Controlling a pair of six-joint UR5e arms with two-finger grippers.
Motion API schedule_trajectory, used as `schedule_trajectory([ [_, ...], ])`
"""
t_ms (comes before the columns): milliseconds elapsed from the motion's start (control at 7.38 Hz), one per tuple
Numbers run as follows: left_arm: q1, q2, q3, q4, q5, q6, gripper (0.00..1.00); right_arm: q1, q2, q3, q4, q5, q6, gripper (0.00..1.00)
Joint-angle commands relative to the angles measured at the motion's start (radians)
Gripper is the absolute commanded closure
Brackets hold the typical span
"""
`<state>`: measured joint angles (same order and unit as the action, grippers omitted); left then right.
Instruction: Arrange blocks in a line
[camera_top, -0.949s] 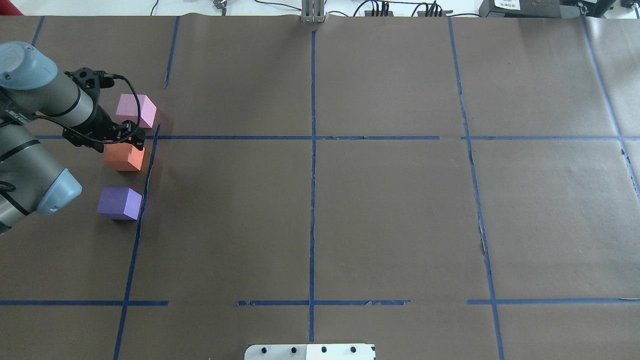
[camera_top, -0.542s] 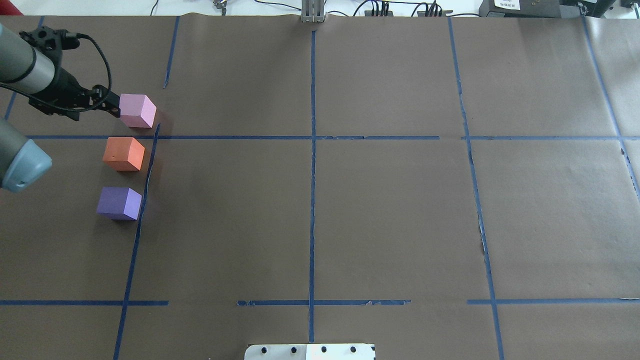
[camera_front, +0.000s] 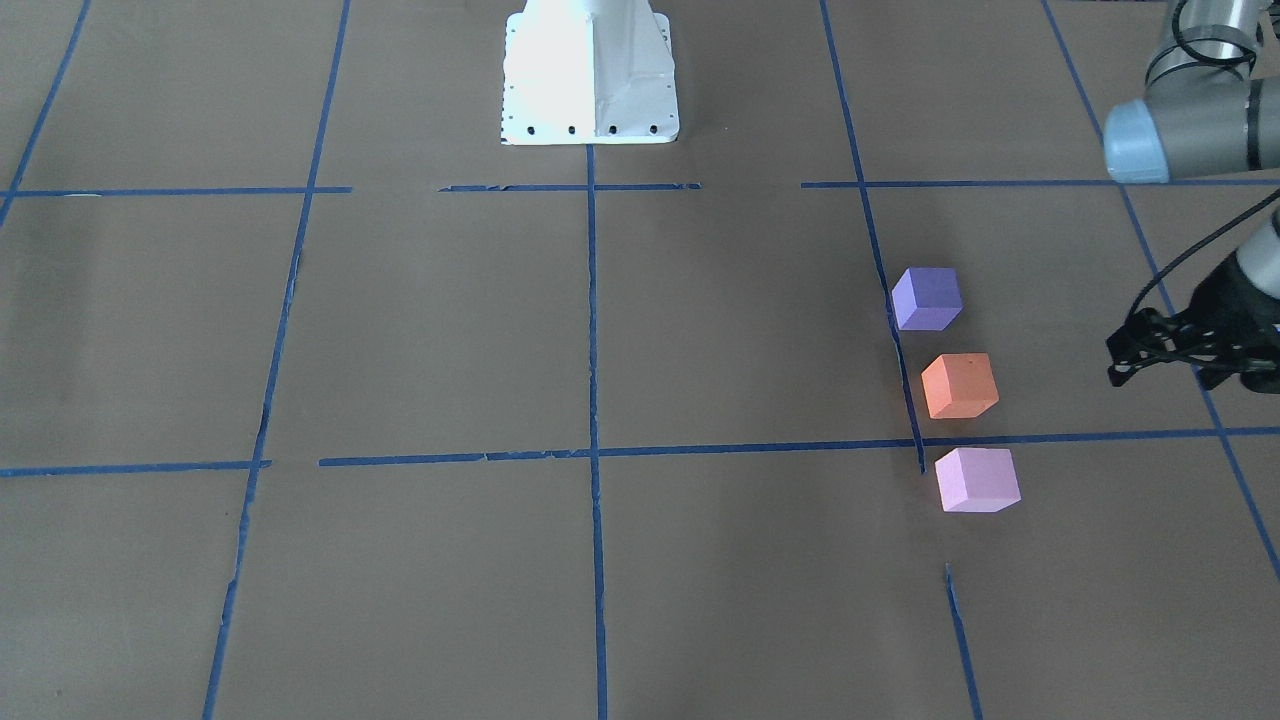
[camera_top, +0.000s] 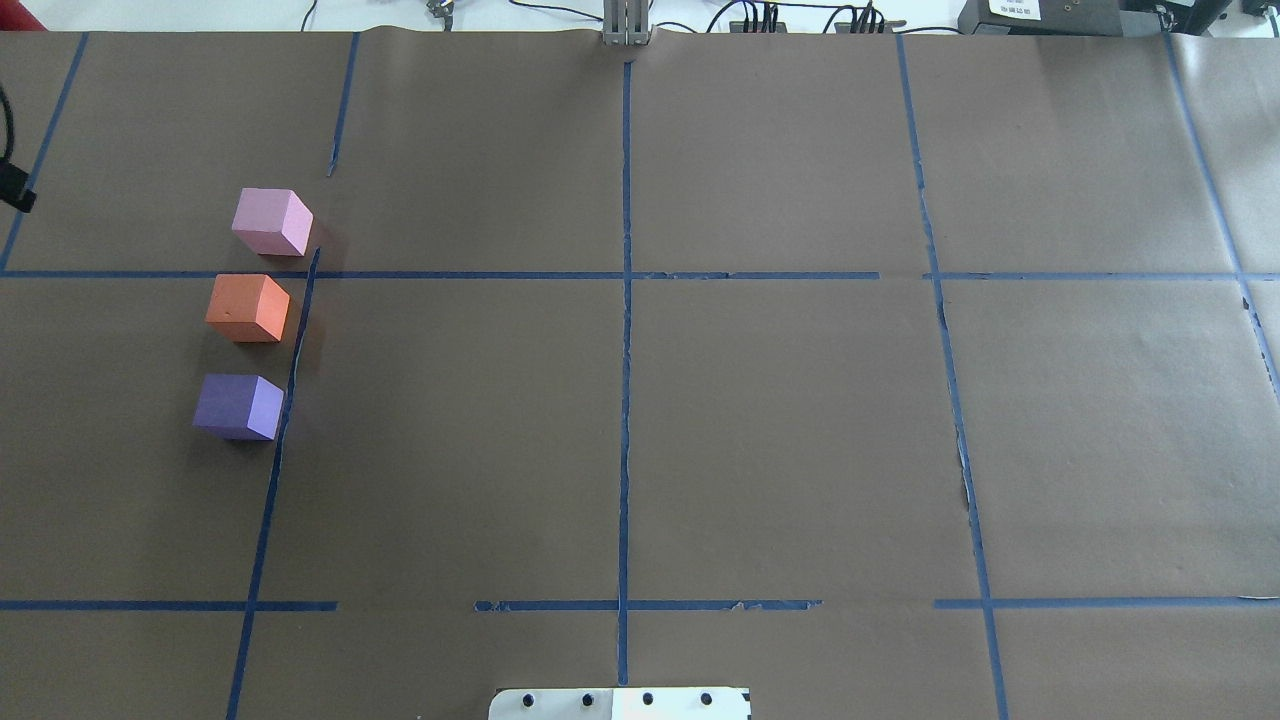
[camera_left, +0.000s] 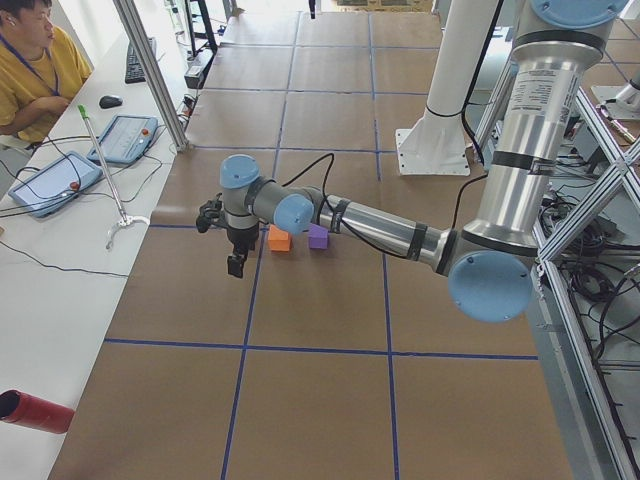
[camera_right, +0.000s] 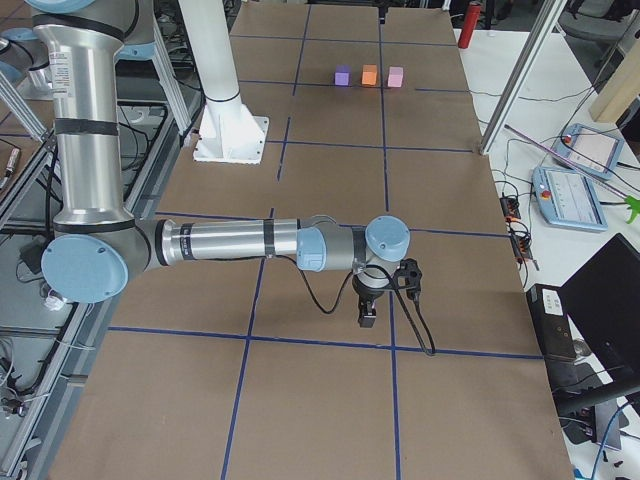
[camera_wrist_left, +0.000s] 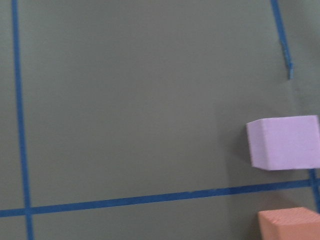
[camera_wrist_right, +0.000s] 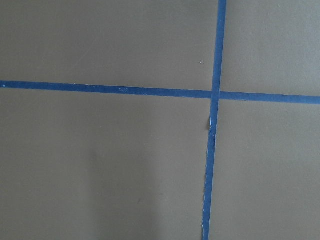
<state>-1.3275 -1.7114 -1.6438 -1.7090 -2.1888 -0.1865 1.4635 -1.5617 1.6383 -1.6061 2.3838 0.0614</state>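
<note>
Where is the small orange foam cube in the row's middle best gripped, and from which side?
From straight above, closing on the two side faces across the row. The small orange foam cube sits flat, with the pale pink foam cube and the violet-purple foam cube close at either end, probably leaving little room there.

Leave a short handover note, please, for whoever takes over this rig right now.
Left gripper: holds nothing and hangs off to the side of the blocks; I cannot tell whether it is open or shut.
Right gripper: over bare table, far from the blocks; I cannot tell its state.
Blocks: pink block, orange block and purple block stand in one row beside a blue tape line, orange in the middle, with small gaps and none touching.
Done: the line looks formed.
Left: probably only an alignment check.
</note>
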Motion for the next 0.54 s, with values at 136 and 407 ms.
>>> schedule_trajectory([
  [136,-0.154,0.157,0.042,-0.011,-0.038,0.382,0.0,0.0,0.0,0.0,0.0,0.0,0.0,0.0],
  [407,-0.228,0.156,0.058,0.008,-0.127,0.343,0.0,0.0,0.0,0.0,0.0,0.0,0.0,0.0],
])
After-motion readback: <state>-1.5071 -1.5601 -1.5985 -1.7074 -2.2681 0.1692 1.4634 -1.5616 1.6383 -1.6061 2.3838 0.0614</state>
